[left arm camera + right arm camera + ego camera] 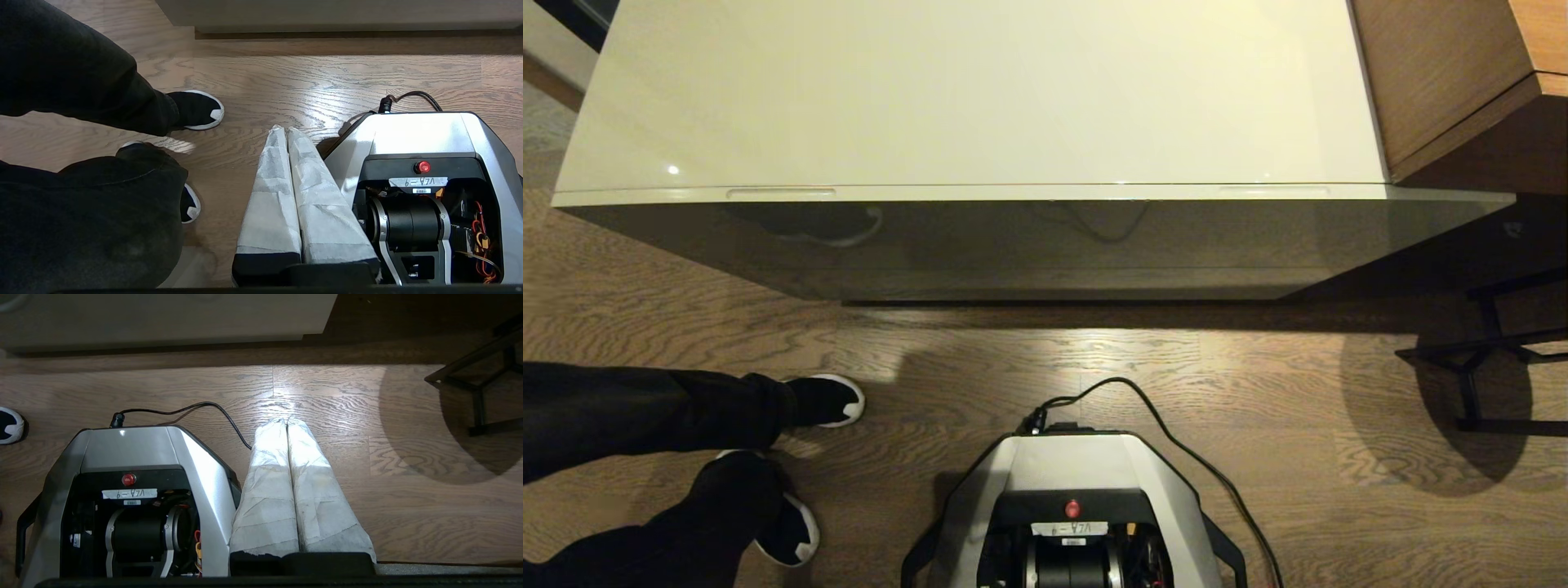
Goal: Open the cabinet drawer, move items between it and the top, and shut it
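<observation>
Glossy cabinet drawer (1029,245) runs sideways, closed; left pincer (287,130) and right pincer (287,421) pressed together.

Glossy cream top (980,90) above wood floor (1258,392)

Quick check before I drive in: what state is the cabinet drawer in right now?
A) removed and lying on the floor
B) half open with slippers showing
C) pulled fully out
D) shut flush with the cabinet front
D: the cabinet drawer sits flush under the top, its front edge in line with the cabinet and nothing inside showing.
</observation>
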{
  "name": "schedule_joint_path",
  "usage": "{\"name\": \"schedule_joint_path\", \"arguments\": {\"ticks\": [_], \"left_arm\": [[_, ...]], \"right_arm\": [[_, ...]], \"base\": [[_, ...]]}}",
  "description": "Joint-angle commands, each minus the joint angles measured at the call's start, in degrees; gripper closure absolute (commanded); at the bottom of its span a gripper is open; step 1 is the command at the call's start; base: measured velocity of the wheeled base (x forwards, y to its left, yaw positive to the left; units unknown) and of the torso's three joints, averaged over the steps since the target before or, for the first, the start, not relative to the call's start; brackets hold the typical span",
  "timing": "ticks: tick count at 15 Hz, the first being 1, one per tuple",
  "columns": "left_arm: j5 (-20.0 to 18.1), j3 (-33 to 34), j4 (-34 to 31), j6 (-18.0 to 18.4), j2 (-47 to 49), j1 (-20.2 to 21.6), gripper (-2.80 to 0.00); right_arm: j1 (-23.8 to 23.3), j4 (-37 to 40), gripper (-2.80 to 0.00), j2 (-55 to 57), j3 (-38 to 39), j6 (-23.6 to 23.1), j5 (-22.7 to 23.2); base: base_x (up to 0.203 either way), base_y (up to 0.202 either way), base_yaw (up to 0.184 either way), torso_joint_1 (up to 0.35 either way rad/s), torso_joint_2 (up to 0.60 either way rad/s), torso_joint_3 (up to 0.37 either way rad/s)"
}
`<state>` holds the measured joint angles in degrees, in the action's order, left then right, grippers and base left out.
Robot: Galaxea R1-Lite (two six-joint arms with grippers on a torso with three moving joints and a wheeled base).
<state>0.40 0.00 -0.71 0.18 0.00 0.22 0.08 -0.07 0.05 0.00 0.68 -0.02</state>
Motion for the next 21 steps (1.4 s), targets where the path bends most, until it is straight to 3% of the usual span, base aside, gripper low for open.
{"name": "schedule_joint_path", "arguments": {"ticks": [1, 21], "left_arm": [[0.0, 0.0, 0.0, 0.0, 0.1, 0.0, 0.0], [0.5, -0.5, 1.0, 0.7, 0.1, 0.0, 0.0]], "right_arm": [[0.0, 0.0, 0.0, 0.0, 0.1, 0.0, 0.0], [0.0, 2.2, 0.0, 0.0, -1.5, -1.6, 0.1]], "base": [[0.0, 0.0, 0.0, 0.0, 0.0, 0.0], [0.0, 0.0, 0.0, 0.0, 0.0, 0.0]]}}
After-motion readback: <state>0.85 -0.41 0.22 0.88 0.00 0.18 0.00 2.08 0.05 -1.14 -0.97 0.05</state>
